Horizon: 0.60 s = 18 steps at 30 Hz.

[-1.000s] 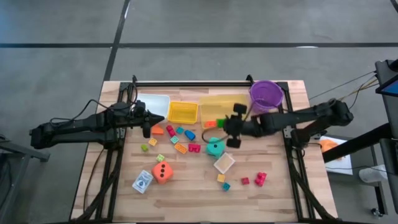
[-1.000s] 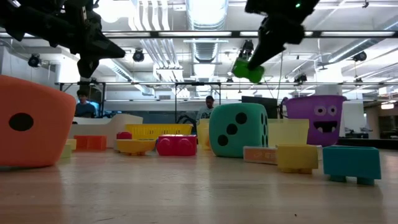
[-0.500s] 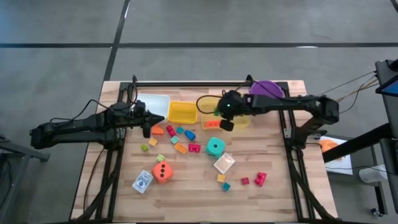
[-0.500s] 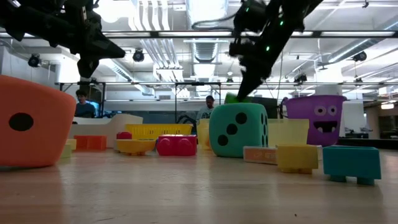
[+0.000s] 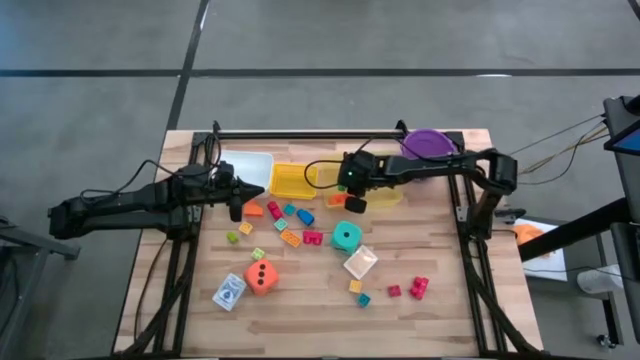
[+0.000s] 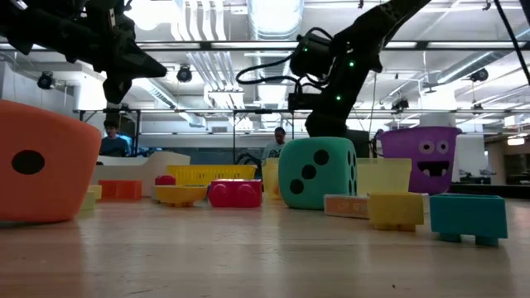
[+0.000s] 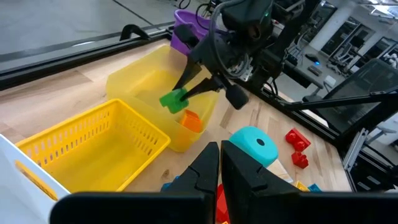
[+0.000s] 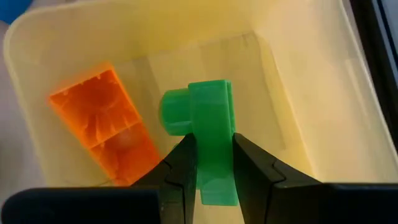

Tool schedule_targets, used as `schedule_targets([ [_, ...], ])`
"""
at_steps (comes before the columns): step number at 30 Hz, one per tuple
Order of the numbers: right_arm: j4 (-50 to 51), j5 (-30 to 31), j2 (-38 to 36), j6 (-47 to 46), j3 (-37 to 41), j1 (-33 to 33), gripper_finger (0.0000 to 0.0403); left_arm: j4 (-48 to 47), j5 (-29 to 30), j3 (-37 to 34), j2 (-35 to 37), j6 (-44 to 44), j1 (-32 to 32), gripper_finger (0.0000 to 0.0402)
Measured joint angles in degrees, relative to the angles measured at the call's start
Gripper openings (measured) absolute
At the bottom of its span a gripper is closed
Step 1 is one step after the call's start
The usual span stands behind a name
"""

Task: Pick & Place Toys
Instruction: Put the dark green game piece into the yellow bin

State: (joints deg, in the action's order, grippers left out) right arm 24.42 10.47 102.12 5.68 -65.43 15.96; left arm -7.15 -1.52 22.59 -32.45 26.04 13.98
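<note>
Fingers of the right gripper (image 8: 210,167) are clamped on a green brick (image 8: 209,140), one dark finger on each flat side, and hold it above the inside of the pale yellow bin (image 8: 311,93). Directly beneath and just beside the held piece, an orange brick (image 8: 104,127) lies on the bin's floor, apart from the green one. In the left wrist view the same grip shows from farther off: the green brick (image 7: 175,100) hangs over the bin (image 7: 134,78) with the orange brick (image 7: 191,121) below it. Behind the right gripper stands the purple bucket (image 5: 432,143); to its side, toward the left arm, sits the yellow basket (image 5: 293,180).

On the near side of the right gripper, out on the wooden table (image 5: 460,310), the teal die (image 5: 346,236) rests on the wood, with a small clear tray (image 5: 361,262) just beyond it. Farther still lie red bricks (image 5: 419,288) and the orange die (image 5: 261,276), with the blue-white card box (image 5: 229,292) just beside that die.

The left gripper (image 7: 219,163) hangs with its fingers pressed together, empty, above the loose scatter of coloured bricks (image 5: 291,221), with the basket just ahead of its tips. The white bin (image 5: 250,165) lies close beside it.
</note>
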Motion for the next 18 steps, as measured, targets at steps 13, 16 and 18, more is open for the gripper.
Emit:
schedule_targets([
  [13,0.4,-0.5,2.8,1.9,-2.1,0.5,0.0077,-0.2,0.0,0.0,0.0,0.0,0.0,0.0019],
  [16,0.3,-3.6,2.7,1.8,-2.1,1.0,0.0077,-0.2,0.0,0.0,0.0,0.0,0.0,0.0019],
  [18,0.4,-5.6,2.7,1.4,-1.9,1.4,0.0077,-0.3,0.0,0.0,0.0,0.0,0.0,0.0019],
])
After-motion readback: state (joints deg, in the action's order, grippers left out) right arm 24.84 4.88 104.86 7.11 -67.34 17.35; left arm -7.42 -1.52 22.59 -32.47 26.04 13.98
